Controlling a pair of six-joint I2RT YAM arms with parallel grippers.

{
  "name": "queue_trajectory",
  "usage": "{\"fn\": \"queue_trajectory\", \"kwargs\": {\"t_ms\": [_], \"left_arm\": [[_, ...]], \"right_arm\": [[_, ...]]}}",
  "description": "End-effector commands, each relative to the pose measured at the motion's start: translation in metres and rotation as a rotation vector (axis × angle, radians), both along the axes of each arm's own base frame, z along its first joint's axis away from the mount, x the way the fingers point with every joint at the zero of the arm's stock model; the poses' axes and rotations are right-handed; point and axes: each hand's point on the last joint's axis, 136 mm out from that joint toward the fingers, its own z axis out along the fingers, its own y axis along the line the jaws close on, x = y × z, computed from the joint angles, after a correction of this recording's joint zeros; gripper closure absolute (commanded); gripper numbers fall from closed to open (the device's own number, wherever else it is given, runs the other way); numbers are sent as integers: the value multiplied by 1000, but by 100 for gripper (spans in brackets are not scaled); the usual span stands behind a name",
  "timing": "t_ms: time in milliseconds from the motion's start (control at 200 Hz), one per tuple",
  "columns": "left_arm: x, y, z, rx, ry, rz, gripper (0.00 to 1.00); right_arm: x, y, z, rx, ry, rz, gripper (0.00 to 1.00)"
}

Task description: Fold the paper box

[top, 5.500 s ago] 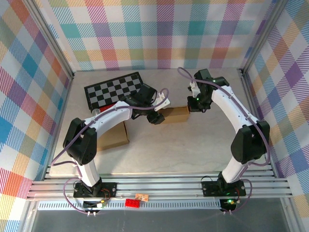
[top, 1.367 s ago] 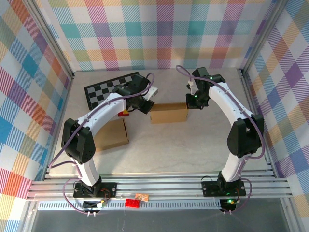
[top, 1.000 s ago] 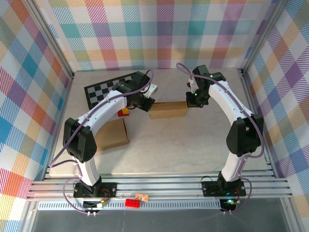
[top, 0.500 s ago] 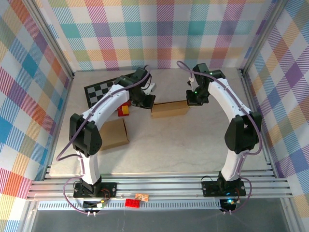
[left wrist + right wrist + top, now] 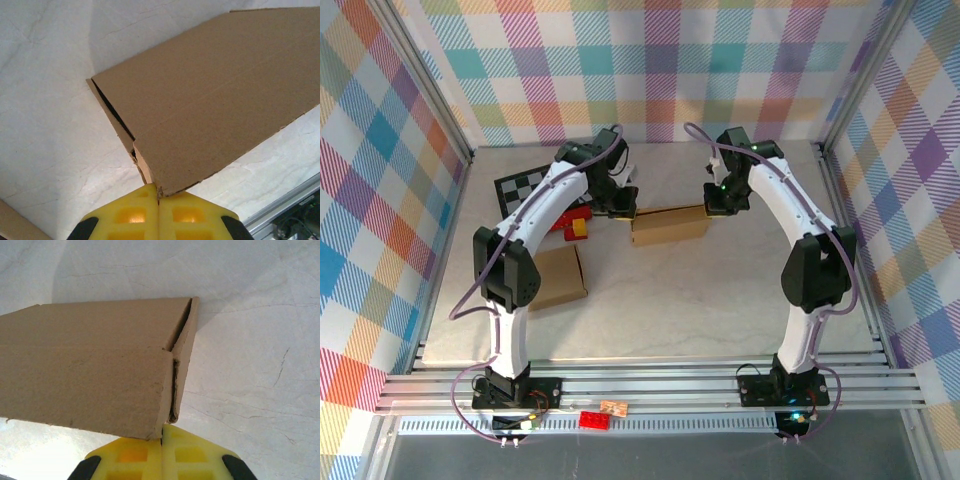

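The paper box (image 5: 668,224) is a flattened brown cardboard sleeve lying across the middle of the table. My left gripper (image 5: 625,207) is at its left end, shut. In the left wrist view the yellow fingertips (image 5: 137,210) meet, and a corner of the box (image 5: 215,95) rests right at their seam. My right gripper (image 5: 717,200) is at the right end, also shut. In the right wrist view the gripper (image 5: 162,432) touches the near corner of the box (image 5: 85,375), whose end flap stands slightly ajar.
A black-and-white chessboard (image 5: 525,185) lies at the back left. Red and yellow blocks (image 5: 572,224) sit beside it. Another cardboard box (image 5: 558,278) rests at the left front. A red brick (image 5: 594,419) lies on the front rail.
The left gripper has closed and the right one has stayed shut at the ends of the box. The left arm has stretched farther back, and the box has shifted slightly toward the back of the table.
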Motion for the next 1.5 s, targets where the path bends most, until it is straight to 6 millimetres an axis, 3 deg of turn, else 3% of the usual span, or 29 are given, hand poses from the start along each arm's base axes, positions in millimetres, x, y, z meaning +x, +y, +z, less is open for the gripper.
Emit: {"fn": "queue_trajectory", "kwargs": {"t_ms": [0, 760, 1495], "left_arm": [[-12, -3, 1, -34, 106, 21, 100], [-2, -2, -15, -64, 157, 68, 100], [-7, 9, -34, 4, 135, 15, 100]], "right_arm": [[-3, 5, -1, 29, 41, 22, 100], [0, 7, -6, 40, 58, 23, 100], [2, 6, -6, 30, 47, 15, 100]]}}
